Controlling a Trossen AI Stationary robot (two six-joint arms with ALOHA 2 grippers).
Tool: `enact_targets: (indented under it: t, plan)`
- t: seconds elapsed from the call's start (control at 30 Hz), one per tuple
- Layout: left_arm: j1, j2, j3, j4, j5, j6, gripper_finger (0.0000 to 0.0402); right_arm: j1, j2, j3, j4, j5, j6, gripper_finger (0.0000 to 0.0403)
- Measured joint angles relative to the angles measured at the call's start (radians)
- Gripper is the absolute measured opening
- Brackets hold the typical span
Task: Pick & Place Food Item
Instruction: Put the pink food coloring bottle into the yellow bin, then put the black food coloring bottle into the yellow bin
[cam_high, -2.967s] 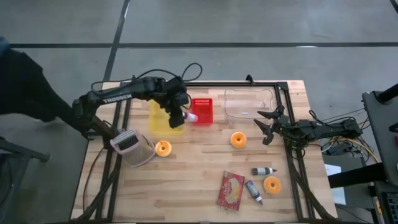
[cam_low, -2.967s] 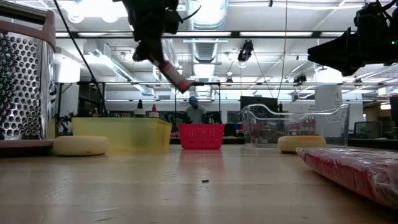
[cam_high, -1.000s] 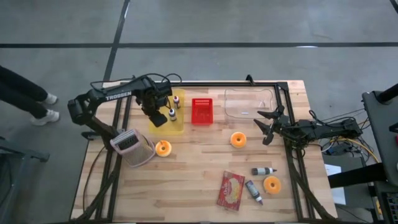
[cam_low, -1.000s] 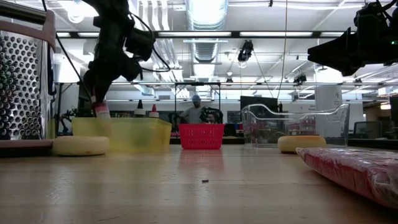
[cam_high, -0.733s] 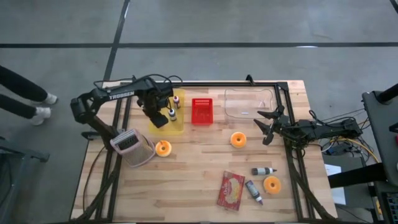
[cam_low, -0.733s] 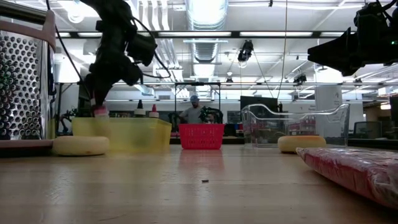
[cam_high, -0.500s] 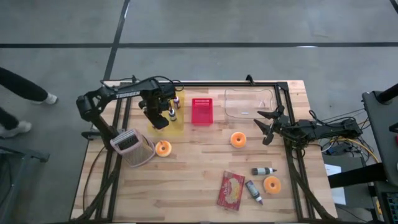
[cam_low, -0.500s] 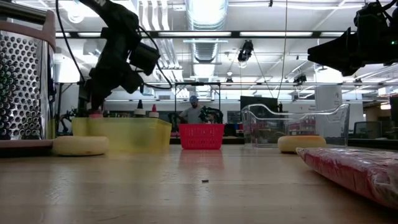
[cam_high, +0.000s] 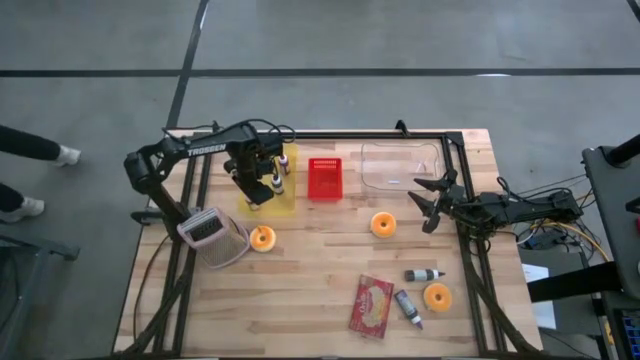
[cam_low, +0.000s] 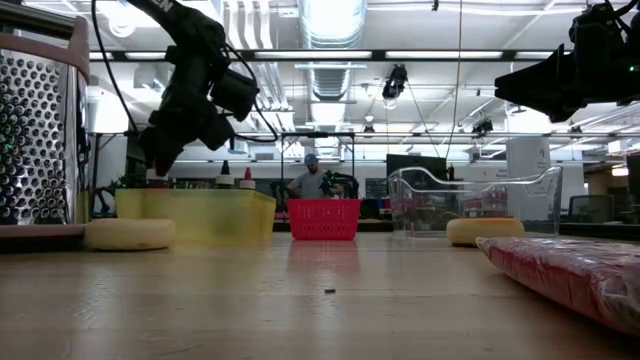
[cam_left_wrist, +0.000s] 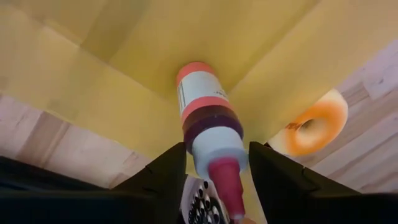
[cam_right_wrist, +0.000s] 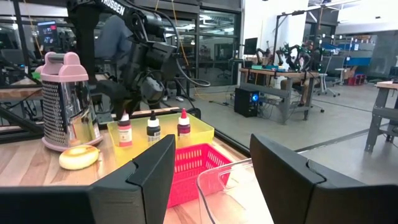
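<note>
Since a second ago, your left gripper (cam_high: 262, 190) has been sinking lower into the yellow bin (cam_high: 288, 203) and letting go of the pink-capped bottle (cam_left_wrist: 210, 140). Its jaws are now standing spread on either side of the bottle, which is sitting upright on the bin floor, at the near end of the bin. You are seeing 3 bottles in a row there from the right wrist view: the pink-capped one, a black-capped bottle (cam_right_wrist: 152, 127) and a red-capped bottle (cam_right_wrist: 183, 122). Just right of the bin is sitting the red basket (cam_high: 323, 178). Your right gripper (cam_high: 432, 202) is waiting above the table's right edge, near the clear tub (cam_high: 400, 166), its jaws spread and holding nothing. A donut (cam_high: 262, 238) is lying near the grater (cam_high: 210, 234).
</note>
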Motion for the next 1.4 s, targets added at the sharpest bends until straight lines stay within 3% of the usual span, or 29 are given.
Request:
enact_targets:
  t: [0.37,0.77,1.0,1.4]
  plan:
    - [0.0,0.0,0.016,-0.004,0.01,-0.007,0.0206,0.0,0.0,0.0,0.0,0.0,0.0,0.0203]
    - [0.0,-0.002,0.171,-0.063,-0.031,0.024,0.0206,0.0,0.0,0.0,0.0,0.0,0.0,0.0203]
    - [-0.003,-0.02,0.237,0.032,-0.039,0.096,0.0207,0.0,0.0,0.0,0.0,0.0,0.0,0.0203]
    - [-0.004,-0.083,0.239,0.191,-0.043,0.167,0.0206,0.0,0.0,0.0,0.0,0.0,0.0,0.0203]
